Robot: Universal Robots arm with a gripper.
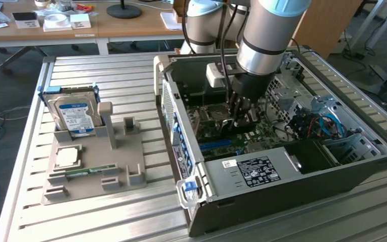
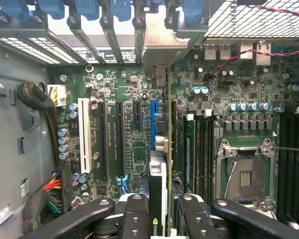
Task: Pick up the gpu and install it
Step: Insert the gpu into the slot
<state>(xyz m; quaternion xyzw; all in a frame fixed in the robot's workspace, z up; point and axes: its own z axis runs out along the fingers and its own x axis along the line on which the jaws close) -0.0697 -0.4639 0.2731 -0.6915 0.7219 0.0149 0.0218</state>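
Note:
In the wrist view the gpu (image 2: 158,181) is seen edge-on, a thin dark card with a green logo on its cooler. Its pale metal end bracket (image 2: 161,47) reaches the case's rear slot openings. My gripper (image 2: 159,211) is shut on the card, with a black finger (image 2: 134,214) on each side. The card stands upright over the motherboard, in line with the blue expansion slot (image 2: 153,119); whether it is seated I cannot tell. In the exterior view my gripper (image 1: 242,115) reaches down inside the open computer case (image 1: 281,174).
On the exterior view's left, a grey fixture tray (image 1: 96,169) holds the blue-labelled hard drive (image 1: 76,115), a processor chip (image 1: 68,156) and a green memory stick (image 1: 86,173). Near the card lie a white slot (image 2: 83,134), black slots, the processor socket (image 2: 245,174) and wire bundles (image 2: 52,191).

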